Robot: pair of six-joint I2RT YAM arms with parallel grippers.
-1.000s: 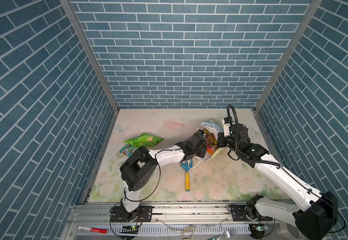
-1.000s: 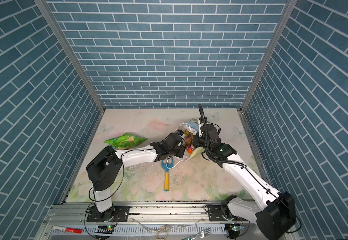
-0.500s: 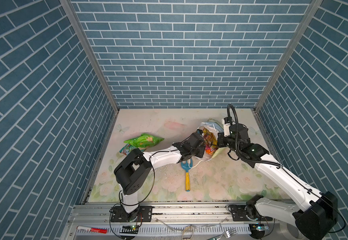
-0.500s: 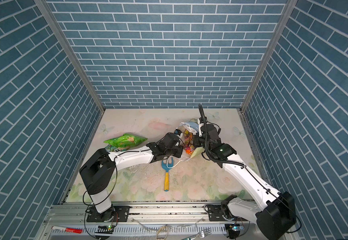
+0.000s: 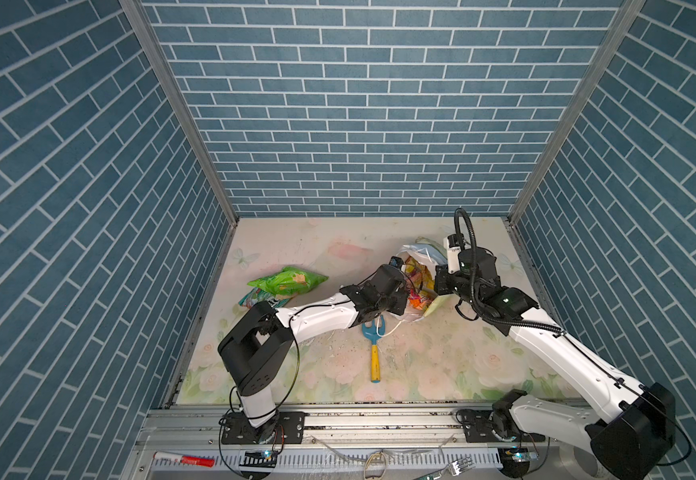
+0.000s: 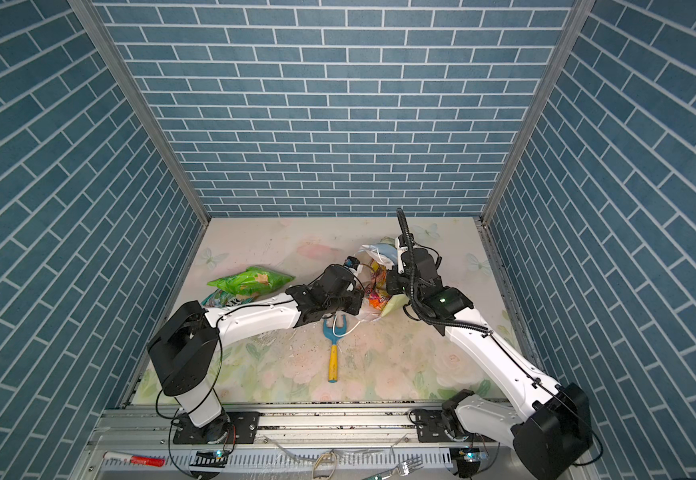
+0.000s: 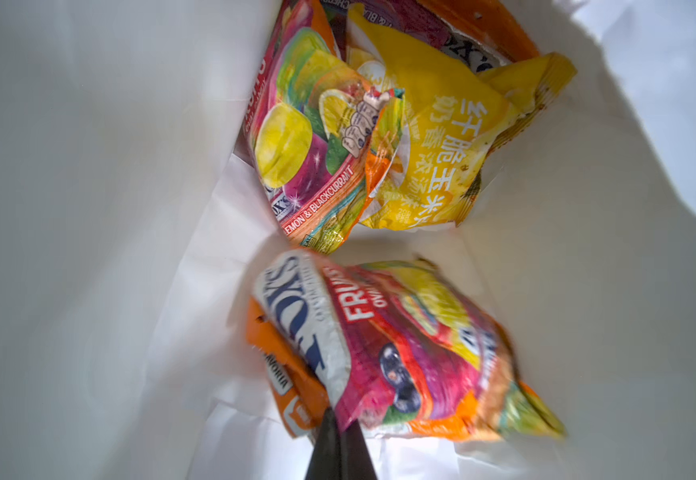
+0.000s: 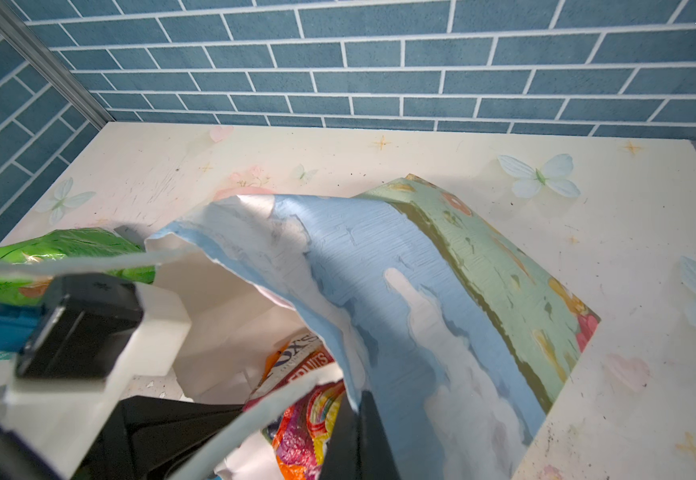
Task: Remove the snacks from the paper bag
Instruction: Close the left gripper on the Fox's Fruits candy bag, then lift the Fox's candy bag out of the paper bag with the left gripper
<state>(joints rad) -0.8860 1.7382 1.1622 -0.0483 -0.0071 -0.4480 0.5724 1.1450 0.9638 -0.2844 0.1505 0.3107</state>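
Left wrist view: left fingers (image 7: pixel 338 453) clamped on fruit packet (image 7: pixel 400 353), inching back so it's coming out; right fingers (image 8: pixel 362 449) pinch paper bag (image 8: pixel 421 291)

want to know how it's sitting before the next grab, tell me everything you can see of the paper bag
The paper bag lies on its side on the floral table. Outside: blue sky, white clouds, a green floral band; inside, plain white creased paper. A white cord handle crosses the mouth. The right gripper is shut on its upper rim, holding it open; the left gripper reaches inside, shut on a fruit-print packet. More packets lie deeper in.
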